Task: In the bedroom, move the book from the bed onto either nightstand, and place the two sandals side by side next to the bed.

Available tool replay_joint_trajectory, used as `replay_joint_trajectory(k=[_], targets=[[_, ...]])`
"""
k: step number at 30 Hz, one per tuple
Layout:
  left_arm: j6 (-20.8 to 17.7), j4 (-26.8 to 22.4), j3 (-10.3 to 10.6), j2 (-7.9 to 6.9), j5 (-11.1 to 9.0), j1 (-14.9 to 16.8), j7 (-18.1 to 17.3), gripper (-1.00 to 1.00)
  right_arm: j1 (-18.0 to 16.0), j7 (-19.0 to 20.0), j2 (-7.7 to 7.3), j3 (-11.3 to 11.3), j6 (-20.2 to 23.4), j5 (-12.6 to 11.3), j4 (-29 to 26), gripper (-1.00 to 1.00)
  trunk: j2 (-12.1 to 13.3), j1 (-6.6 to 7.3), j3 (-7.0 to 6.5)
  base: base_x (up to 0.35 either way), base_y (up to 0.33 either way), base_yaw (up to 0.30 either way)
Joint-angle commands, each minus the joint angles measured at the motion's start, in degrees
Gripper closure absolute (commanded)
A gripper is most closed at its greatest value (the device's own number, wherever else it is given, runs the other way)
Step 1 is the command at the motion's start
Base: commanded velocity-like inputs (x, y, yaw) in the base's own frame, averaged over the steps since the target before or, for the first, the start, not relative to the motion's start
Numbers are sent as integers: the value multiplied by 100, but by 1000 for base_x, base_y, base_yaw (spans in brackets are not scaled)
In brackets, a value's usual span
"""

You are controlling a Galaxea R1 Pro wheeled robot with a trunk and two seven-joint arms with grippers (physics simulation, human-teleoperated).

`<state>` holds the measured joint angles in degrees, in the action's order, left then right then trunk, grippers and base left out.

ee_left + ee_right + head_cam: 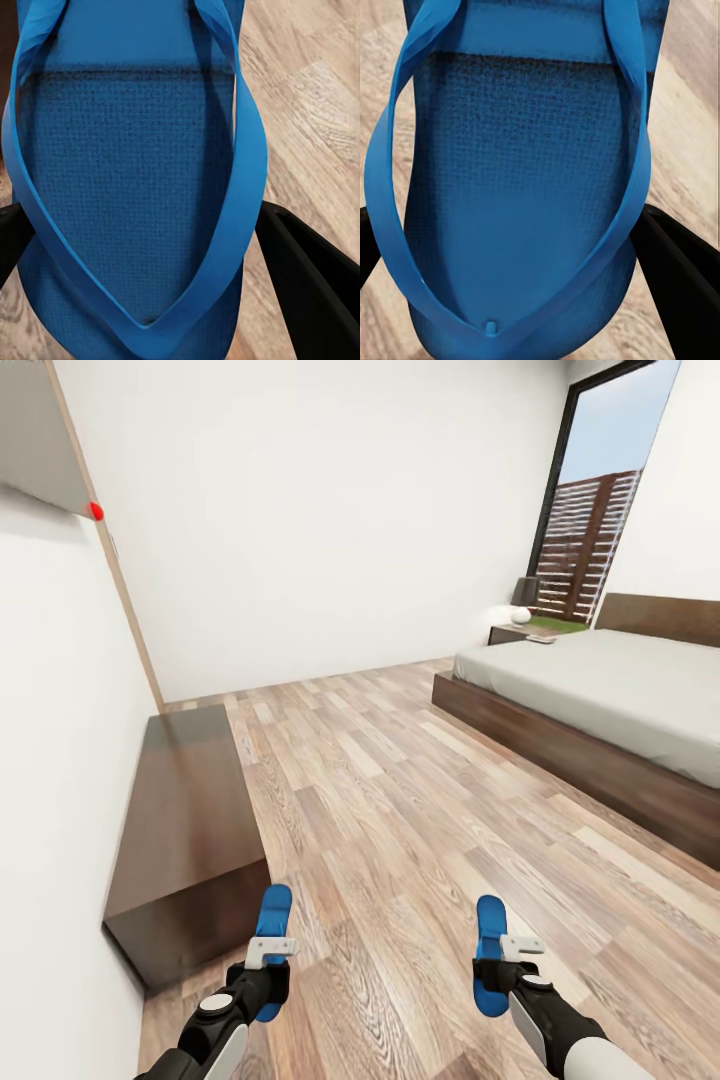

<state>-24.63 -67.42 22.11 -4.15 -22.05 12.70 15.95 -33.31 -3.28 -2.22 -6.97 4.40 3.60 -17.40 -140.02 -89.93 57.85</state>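
Left tool [268, 958]: clamped on a flat bright blue flip-flop sandal [273, 922]; toe end pointing toward robot, above light brown wood-plank floor [400, 810].
Left wrist view: blue textured footbed of left-held sandal [127, 187] with V-shaped strap; black fingers [311, 285] at both sides of sole, plank floor behind.
Right tool [508, 960]: clamped on second bright blue flip-flop sandal [490, 950]; held level with the first, well apart from it.
Right wrist view: right-held sandal [525, 195], strap and toe post visible; black fingers [682, 277] flanking the sole.
Bed: large low bed with off-white mattress and dark brown wooden frame [600, 710], headboard at far end; well ahead and to the right of both sandals.
Nightstand: small dark brown bedside table [515, 632] touching the far side of the bed head, near the tall window [600, 510]; white round item and dark lamp on top, details too small to tell.
Bench: long low dark brown cabinet [185, 830] against white wall, across the floor from the bed, just beside the left-held sandal.
Book: cannot tell; small pale item [541, 639] at bed's far corner, too small to identify.
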Motion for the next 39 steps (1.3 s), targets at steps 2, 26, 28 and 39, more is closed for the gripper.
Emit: replay_joint_trajectory(k=[2, 26, 28, 39], targets=[[-12, -8, 21, -7, -61, 4, 57, 100, 0, -2, 3, -23, 35, 30, -10, 100, 79, 46, -31, 0, 0, 0], [-10, 27, 21, -5, -54, 4, 57, 100, 0, -4, 3, -23, 35, 28, -9, 100, 1042, 573, -462, 0, 0, 0], [-8, 40, 21, -2, -54, 4, 57, 100, 0, -4, 3, -23, 35, 28, -9, 100, 1122, 617, -498, 0, 0, 0], [-2, 89, 21, 2, -54, 4, 57, 100, 100, -6, -14, -29, -18, 35, -9, 100, 1563, 858, -695, 0, 0, 0]])
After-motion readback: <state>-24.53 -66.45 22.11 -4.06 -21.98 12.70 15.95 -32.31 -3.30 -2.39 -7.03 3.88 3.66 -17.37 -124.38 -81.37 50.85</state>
